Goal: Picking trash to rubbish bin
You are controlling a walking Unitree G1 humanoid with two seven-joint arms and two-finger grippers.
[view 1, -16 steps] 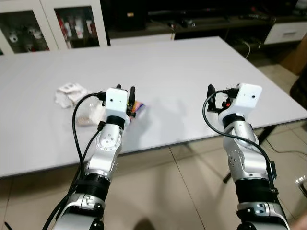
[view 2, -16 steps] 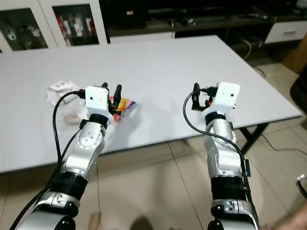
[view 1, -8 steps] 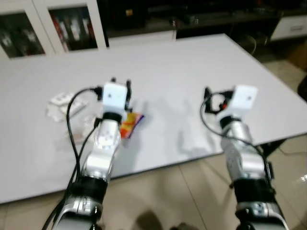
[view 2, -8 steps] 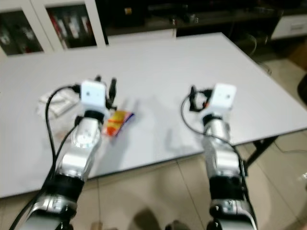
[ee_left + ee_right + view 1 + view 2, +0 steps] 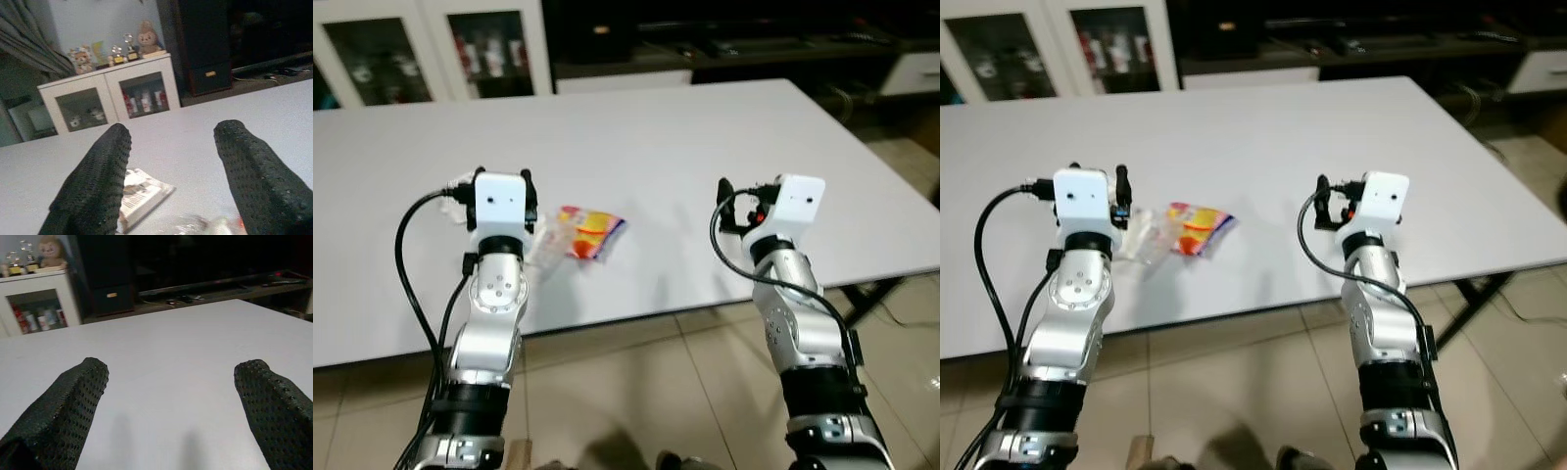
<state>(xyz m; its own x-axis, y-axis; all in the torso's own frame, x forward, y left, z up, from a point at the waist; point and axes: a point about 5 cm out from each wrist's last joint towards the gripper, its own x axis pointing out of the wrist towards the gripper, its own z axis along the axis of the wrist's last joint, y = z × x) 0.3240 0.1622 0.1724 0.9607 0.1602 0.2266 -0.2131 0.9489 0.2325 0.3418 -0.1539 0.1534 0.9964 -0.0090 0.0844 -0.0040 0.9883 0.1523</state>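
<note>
Left tool (image 5: 171, 181) hovered over the white desk (image 5: 685, 147), fingers apart, nothing between them; a colourful snack wrapper (image 5: 590, 233) lay on the desk just beside it, touching a clear plastic wrapper (image 5: 1144, 235); right tool (image 5: 171, 416) hung well apart, fingers spread, empty.

Your left gripper (image 5: 171, 181) hangs with its two black fingers (image 5: 95, 186) spread wide above the white table (image 5: 195, 127). Between them lies a flat white packet (image 5: 142, 191). Farther off stands a glass-door cabinet (image 5: 110, 98) topped with figurines (image 5: 142, 36).
</note>
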